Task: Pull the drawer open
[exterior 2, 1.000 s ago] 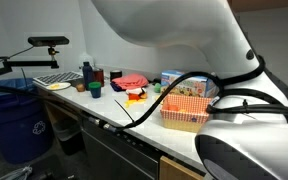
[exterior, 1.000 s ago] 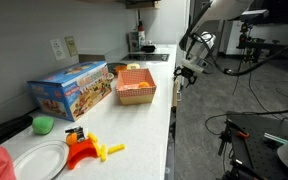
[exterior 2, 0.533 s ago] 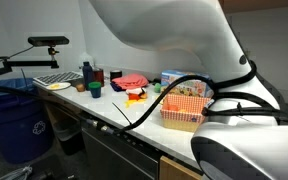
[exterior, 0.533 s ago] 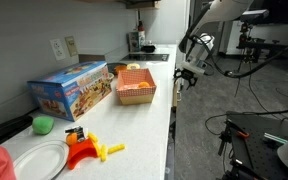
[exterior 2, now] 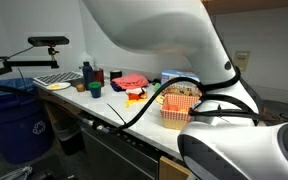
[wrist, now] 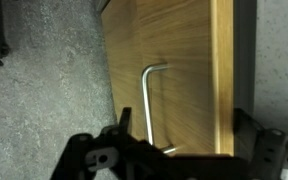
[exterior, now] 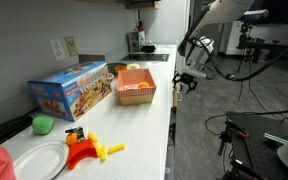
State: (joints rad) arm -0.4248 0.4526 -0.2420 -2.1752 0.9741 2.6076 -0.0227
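Observation:
In the wrist view a wood-toned drawer front (wrist: 184, 70) with a thin metal bar handle (wrist: 148, 105) fills the middle. My gripper (wrist: 184, 150) is open; its dark fingers stand on either side of the handle's lower end, close to the front. I cannot tell whether they touch it. In an exterior view the gripper (exterior: 185, 82) hangs beside the counter's front edge, just below the countertop near the orange basket (exterior: 136, 87). The gripper's fingers are out of frame in the exterior view that faces the cabinet fronts.
The white countertop (exterior: 149, 125) carries a colourful toy box (exterior: 74, 90), a white plate (exterior: 39, 160), an orange and yellow toy (exterior: 82, 150) and a green cup (exterior: 44, 124). A blue bin (exterior 2: 19, 120) stands on the floor. Grey carpet (wrist: 44, 90) lies beside the cabinet.
The arm has shifted slightly and the gripper has edged a little along the counter front. The things on the counter have not moved.

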